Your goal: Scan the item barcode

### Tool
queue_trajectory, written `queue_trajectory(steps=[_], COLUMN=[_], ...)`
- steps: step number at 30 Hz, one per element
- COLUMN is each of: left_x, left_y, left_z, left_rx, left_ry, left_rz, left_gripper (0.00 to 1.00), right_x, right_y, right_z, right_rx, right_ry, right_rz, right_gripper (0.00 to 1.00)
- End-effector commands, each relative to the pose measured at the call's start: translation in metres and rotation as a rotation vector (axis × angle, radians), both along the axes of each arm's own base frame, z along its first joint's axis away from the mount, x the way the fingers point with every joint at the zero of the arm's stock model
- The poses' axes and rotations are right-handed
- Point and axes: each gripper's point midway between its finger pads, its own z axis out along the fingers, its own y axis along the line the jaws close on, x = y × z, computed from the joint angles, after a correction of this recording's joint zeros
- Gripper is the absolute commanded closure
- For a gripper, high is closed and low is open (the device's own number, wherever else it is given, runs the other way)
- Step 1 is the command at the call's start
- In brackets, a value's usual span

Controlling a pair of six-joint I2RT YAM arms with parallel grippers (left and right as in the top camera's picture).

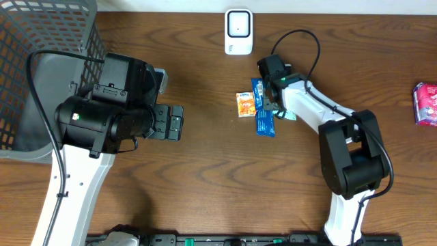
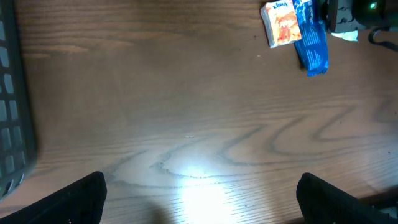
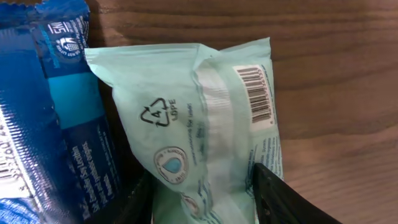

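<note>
A pale green tissue pack lies on the wood with its barcode facing up near its right edge. My right gripper holds the pack's near end, one dark finger pressed to each side. From overhead the right gripper sits just right of a blue packet, and only a corner of the green pack shows. The white scanner stands at the table's far edge. My left gripper hovers wide open at centre left, with bare wood between its fingers.
An orange tissue pack lies against the blue packet's left side; the left wrist view shows both, the orange pack and the blue packet. A grey mesh basket fills the far left. A pink packet lies at the right edge.
</note>
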Motion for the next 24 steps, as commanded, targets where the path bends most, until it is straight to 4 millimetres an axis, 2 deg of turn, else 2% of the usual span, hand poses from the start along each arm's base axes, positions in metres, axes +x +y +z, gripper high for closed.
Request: queue_trajectory(steps=[1, 3, 4, 5, 7, 9, 13, 18, 24], left_x=[0.002, 0.002, 0.002, 0.002, 0.002, 0.002, 0.002, 0.002, 0.002], left_y=[0.003, 0.003, 0.003, 0.003, 0.003, 0.003, 0.003, 0.003, 0.003], left_z=[0.002, 0.002, 0.002, 0.002, 0.002, 0.002, 0.002, 0.002, 0.002], left_rx=[0.01, 0.01, 0.01, 0.01, 0.01, 0.01, 0.01, 0.01, 0.01], left_ry=[-0.005, -0.005, -0.005, -0.005, -0.005, -0.005, -0.005, -0.005, -0.005], left_rz=[0.012, 0.012, 0.012, 0.012, 0.012, 0.012, 0.012, 0.012, 0.012], left_gripper=[0.02, 0.02, 0.02, 0.02, 0.02, 0.02, 0.02, 0.02, 0.02], right_x=[-0.019, -0.02, -0.021, -0.022, -0.022, -0.022, -0.017, -0.002, 0.011], right_y=[-0.009, -0.014, -0.017, -0.019, -0.02, -0.014, 0.005, 0.027, 0.023], right_z=[-0.029, -0.032, -0.034, -0.035, -0.035, -0.035, -0.027, 0.001, 0.022], right_rx=[-0.022, -0.037, -0.05, -0.059, -0.061, -0.03, 0.088, 0.285, 0.541], right_ry=[0.072, 0.073, 0.075, 0.077, 0.079, 0.085, 0.095, 0.098, 0.134], right_rz=[-0.017, -0.026, -0.029, -0.032, -0.034, -0.027, -0.014, 0.002, -0.031], right_gripper=[0.55, 0.58, 0.64, 0.77, 0.93, 0.99, 0.99, 0.99, 0.99])
